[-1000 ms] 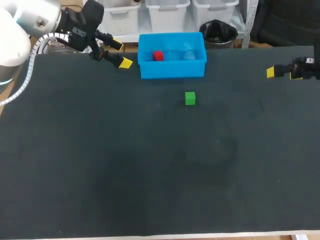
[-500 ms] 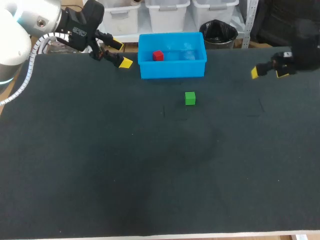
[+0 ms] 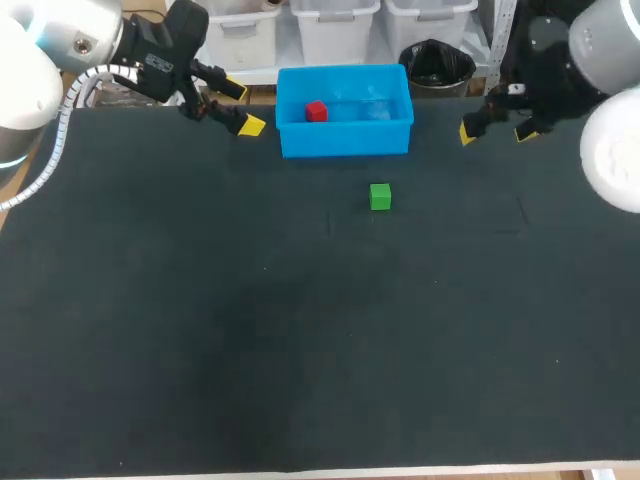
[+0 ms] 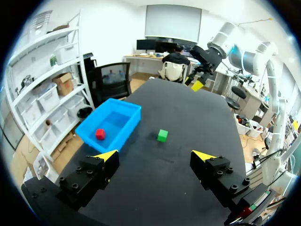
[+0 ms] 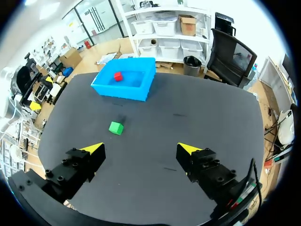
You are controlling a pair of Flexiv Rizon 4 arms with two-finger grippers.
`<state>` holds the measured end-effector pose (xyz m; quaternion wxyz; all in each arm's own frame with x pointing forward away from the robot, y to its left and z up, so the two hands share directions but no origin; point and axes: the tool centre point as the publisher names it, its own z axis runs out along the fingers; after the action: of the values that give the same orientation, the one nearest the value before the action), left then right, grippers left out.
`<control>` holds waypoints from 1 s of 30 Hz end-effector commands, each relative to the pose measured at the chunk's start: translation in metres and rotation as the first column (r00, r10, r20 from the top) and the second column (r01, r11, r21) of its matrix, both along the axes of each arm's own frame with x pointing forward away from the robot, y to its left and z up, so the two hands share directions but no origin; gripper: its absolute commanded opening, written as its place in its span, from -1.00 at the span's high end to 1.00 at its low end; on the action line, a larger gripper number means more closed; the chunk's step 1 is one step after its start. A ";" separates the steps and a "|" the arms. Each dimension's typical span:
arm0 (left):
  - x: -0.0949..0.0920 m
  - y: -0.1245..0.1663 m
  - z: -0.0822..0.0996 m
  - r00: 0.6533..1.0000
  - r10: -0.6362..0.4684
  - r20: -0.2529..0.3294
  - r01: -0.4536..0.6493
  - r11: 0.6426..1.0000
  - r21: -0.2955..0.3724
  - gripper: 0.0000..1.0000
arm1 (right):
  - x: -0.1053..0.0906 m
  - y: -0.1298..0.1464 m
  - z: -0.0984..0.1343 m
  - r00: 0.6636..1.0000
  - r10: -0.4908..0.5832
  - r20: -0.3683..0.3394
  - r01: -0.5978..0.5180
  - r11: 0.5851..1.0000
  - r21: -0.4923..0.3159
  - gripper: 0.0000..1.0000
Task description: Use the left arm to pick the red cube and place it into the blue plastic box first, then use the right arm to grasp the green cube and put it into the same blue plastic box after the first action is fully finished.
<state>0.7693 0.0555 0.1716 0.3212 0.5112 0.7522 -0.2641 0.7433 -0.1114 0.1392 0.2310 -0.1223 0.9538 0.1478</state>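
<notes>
**Red cube is in; the green cube's turn**

Step one looks finished. The red cube (image 3: pixel 317 111) lies on the floor of the box (image 3: pixel 345 140), toward its 9 o'clock end, and neither gripper touches it. The box sits at the 12 o'clock edge of the table (image 3: pixel 300 350). The left gripper (image 3: pixel 241 107) hangs off the box's 9 o'clock side, near its wall but clear of it. Its fingers are spread wide with nothing between them, and its wrist view shows the same empty gap, with the box and both cubes well ahead.

The step in hand, I judge, is the second one, where the right arm goes for the green cube (image 3: pixel 380 196). That cube rests on the bare table at about 5 o'clock from the box, near it but apart. The right gripper (image 3: pixel 497 132) is at the box's 3 o'clock and at about 2 o'clock from the green cube, well apart from it. Its fingers are wide apart and empty. In its wrist view the cube lies ahead, off toward one finger rather than centred in the gap.

The next move calls for carrying the right gripper toward 8 o'clock until the cube is centred between the fingers. It then descends and closes on two opposite faces. The gap is far wider than the cube, so centring matters more than clearance. The lift must then clear the box's near wall, and the release is best made at the box's 3 o'clock end, away from the red cube and the left arm.
</notes>
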 end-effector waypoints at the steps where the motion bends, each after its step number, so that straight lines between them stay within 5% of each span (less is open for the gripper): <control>1: 0.000 0.001 -0.001 1.000 -0.002 0.004 0.002 1.000 -0.003 -1.00 | 0.000 0.002 0.000 1.000 -0.019 0.007 0.019 0.999 -0.029 -1.00; 20: 0.000 0.001 -0.001 1.000 -0.002 0.004 0.002 1.000 -0.003 -1.00 | 0.005 0.000 -0.007 1.000 0.003 0.008 -0.003 0.999 -0.042 -1.00; 30: 0.000 0.001 -0.001 1.000 -0.002 0.004 0.002 1.000 -0.003 -1.00 | 0.024 0.035 0.000 1.000 -0.029 -0.001 0.029 0.996 -0.084 -1.00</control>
<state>0.7693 0.0552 0.1718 0.3209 0.5111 0.7524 -0.2639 0.7569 -0.0930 0.1400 0.2333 -0.1225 0.9573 0.1189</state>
